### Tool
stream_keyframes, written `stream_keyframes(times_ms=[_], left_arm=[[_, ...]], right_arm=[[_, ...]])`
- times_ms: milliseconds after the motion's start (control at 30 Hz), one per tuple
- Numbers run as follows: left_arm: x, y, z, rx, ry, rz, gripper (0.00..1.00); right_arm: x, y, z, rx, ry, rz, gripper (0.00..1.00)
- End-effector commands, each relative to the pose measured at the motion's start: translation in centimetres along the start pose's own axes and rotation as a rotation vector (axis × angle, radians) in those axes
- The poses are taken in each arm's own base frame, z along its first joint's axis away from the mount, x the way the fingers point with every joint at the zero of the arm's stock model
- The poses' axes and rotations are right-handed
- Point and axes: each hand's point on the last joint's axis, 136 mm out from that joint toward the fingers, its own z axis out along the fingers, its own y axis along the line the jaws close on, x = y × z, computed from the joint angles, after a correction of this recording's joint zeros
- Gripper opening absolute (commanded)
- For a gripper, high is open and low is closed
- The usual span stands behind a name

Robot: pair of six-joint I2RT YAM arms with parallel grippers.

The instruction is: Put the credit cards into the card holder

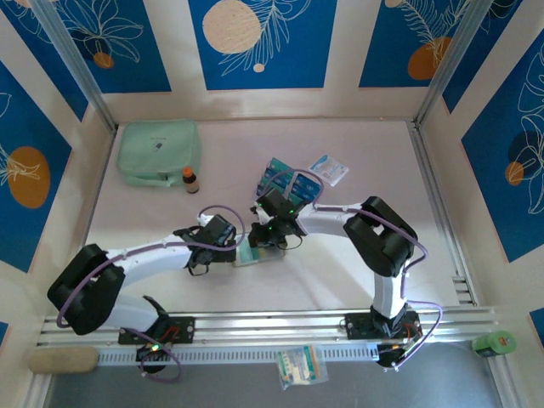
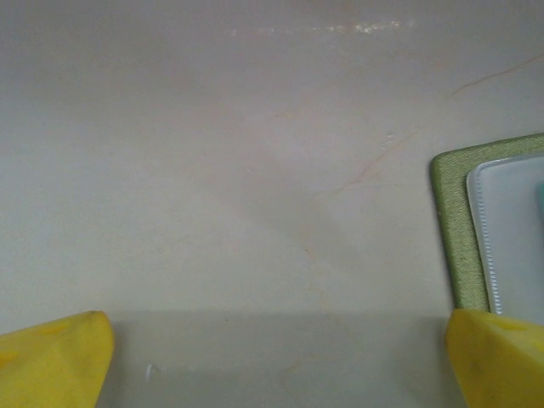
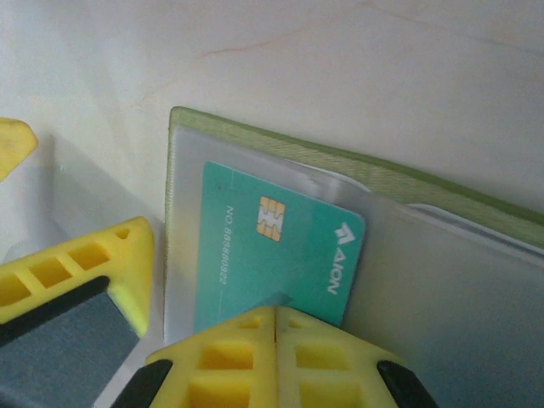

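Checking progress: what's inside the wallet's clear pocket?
A teal chip card sits tilted in the wallet pocket, seemingly partway in. The right gripper covers its near end, and any cards beneath cannot be seen.

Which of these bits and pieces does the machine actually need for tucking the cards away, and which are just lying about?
Part of the job:
olive-green card holder
teal credit card, at the holder's clear pocket

Just lying about:
blue-and-teal printed packs, farther back
mint-green zip pouch
small brown bottle
white-and-blue packet
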Motion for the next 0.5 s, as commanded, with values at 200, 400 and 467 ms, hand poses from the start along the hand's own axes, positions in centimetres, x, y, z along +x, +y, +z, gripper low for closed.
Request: stream_keyframes(times_ms=[200,400,467], left_arm=[[0.6,0.5,0.4,-0.011,0.017,-0.01,1.0],[0.8,0.6,0.5,-0.012,0.019,-0.012,1.0],[0.8,0.7,0.5,-0.012,0.019,-0.013,1.0]], right_arm=[[-0.4,2.4,-1.9,-0.042,-0.015,-0.03,0.03],[-0.4,0.5,-3.3,0.007,-0.047,-0.002,0.03],[-0.1,-0.2,-3.0,0.027,-0.038,0.005,0.02]])
